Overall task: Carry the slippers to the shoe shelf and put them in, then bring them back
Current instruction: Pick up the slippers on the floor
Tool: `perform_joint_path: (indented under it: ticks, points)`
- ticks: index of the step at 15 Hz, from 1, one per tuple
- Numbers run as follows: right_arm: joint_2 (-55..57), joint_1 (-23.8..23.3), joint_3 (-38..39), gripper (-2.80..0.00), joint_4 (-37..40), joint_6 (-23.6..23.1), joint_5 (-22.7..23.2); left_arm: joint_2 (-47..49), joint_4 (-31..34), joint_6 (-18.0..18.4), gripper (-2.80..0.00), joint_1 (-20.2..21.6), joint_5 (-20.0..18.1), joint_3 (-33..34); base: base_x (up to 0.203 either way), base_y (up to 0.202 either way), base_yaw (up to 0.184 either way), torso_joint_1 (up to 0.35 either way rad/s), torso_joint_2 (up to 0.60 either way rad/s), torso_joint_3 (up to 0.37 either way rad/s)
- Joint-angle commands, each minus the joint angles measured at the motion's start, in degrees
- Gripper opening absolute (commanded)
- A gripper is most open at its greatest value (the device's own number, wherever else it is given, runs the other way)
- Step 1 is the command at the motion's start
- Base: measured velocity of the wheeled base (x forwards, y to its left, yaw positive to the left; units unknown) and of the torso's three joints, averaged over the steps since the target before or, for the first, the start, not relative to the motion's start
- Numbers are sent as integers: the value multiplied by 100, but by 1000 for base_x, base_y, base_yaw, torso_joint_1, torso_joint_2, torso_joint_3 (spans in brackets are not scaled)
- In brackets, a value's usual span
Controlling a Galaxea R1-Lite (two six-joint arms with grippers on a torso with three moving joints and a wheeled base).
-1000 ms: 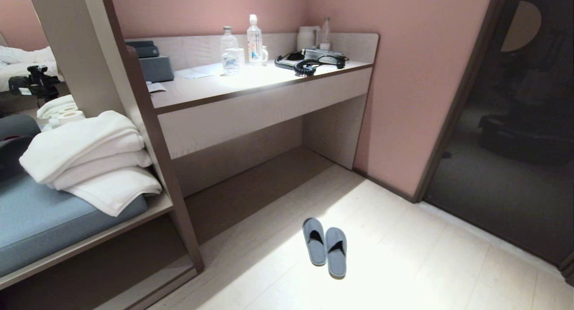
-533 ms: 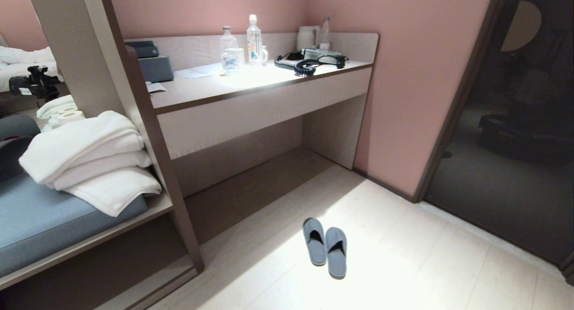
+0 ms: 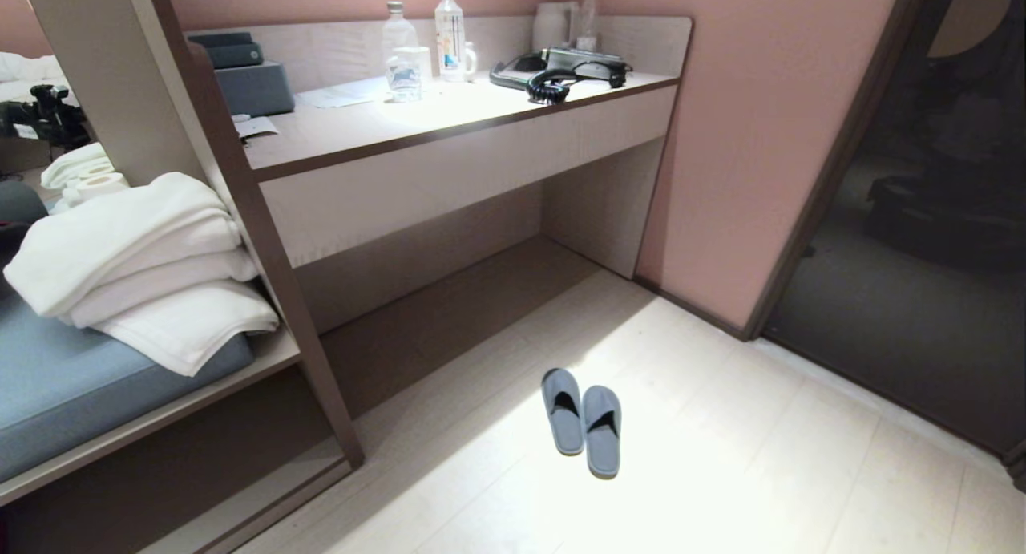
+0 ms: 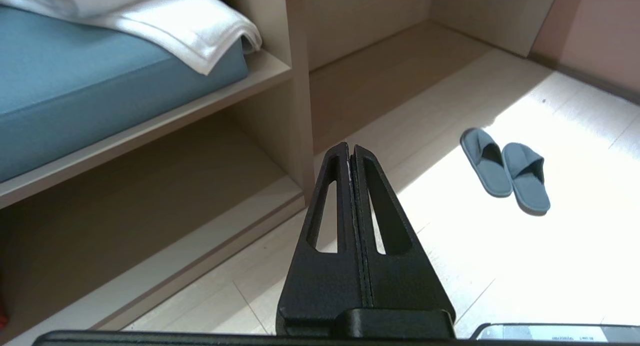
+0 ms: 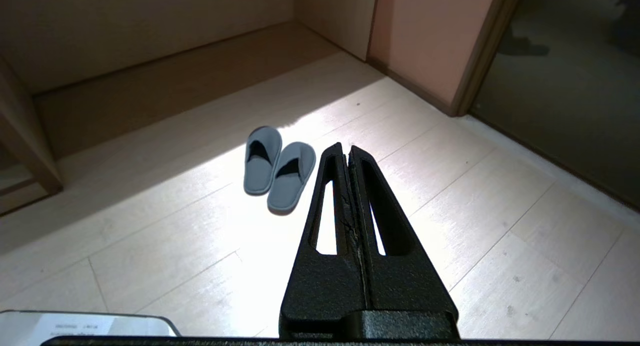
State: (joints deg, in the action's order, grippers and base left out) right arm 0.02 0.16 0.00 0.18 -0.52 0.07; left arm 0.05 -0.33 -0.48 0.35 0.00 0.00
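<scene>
Slippers point(image 3: 581, 422) side by side, touching, on pale floor point(image 3: 721, 474) in bright patch, well apart from shoe shelf point(image 4: 150, 226). Left gripper point(image 4: 350, 153) jaws closed, empty. Right gripper point(image 5: 346, 151) jaws closed, empty, above floor near slippers.

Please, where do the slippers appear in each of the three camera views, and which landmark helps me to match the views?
Head view: the slippers lie side by side on the sunlit floor, bottom centre.
Left wrist view: slippers right of centre, beyond the shut left gripper.
Right wrist view: slippers near centre, beside the shut right gripper.
Shared landmark: the dark recess under the desk, behind the slippers.
</scene>
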Motion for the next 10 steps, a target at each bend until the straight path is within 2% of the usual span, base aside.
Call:
perform_joint_path:
  ticks: [1,10]
  points:
    - [6,2,0,-280,-1,-9,1,4,-2,-3,-280,0,0,0,0,0,0,7,0,-194]
    - [6,2,0,-280,-9,-79,1,4,-2,-5,-280,0,0,0,0,0,0,4,2,-201]
